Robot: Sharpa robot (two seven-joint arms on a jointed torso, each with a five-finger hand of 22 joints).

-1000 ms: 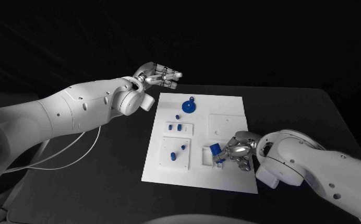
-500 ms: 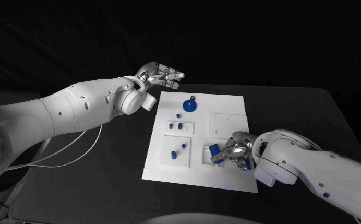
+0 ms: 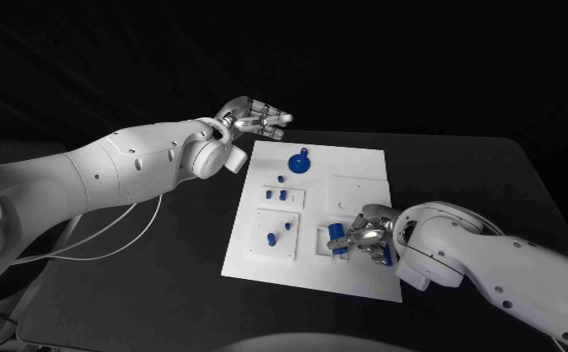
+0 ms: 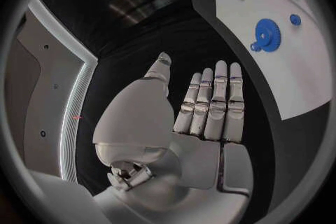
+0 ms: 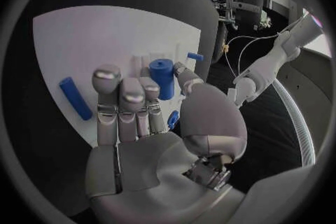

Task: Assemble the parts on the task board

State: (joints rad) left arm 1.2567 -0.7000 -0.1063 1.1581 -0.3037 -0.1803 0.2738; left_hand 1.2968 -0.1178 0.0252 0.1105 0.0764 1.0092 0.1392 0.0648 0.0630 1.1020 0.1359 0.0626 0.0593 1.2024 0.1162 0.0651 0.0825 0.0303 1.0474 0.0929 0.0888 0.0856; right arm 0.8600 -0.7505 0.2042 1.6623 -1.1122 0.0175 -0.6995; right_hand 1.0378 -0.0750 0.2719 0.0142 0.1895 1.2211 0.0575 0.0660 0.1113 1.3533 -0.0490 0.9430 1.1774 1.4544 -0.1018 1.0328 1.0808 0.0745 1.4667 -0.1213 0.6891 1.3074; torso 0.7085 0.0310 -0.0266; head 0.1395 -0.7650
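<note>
The white task board [image 3: 310,276] lies mid-table. On it are a blue gear [image 3: 300,165] at the far end, small blue pegs [image 3: 276,197] in a raised tile, and a blue oval piece [image 3: 273,243] nearer me. A blue cylinder [image 3: 336,233] stands upright in a white pocket at the front right. My right hand [image 3: 367,237] is against it, and the cylinder [image 5: 162,77] sits pinched between thumb and a finger. A blue bar [image 5: 74,98] lies flat beside those fingers. My left hand [image 3: 254,118] hovers above the board's far left corner, fingers straight and apart [image 4: 210,106], holding nothing.
A white cable [image 3: 118,237] loops over the table on the left under my left arm. A square raised tile [image 3: 355,192] sits on the board's right half. Black table [image 3: 474,171] surrounds the board.
My right hand has shifted a little to the left, still holding the blue cylinder. The left hand stays nearly where it was.
</note>
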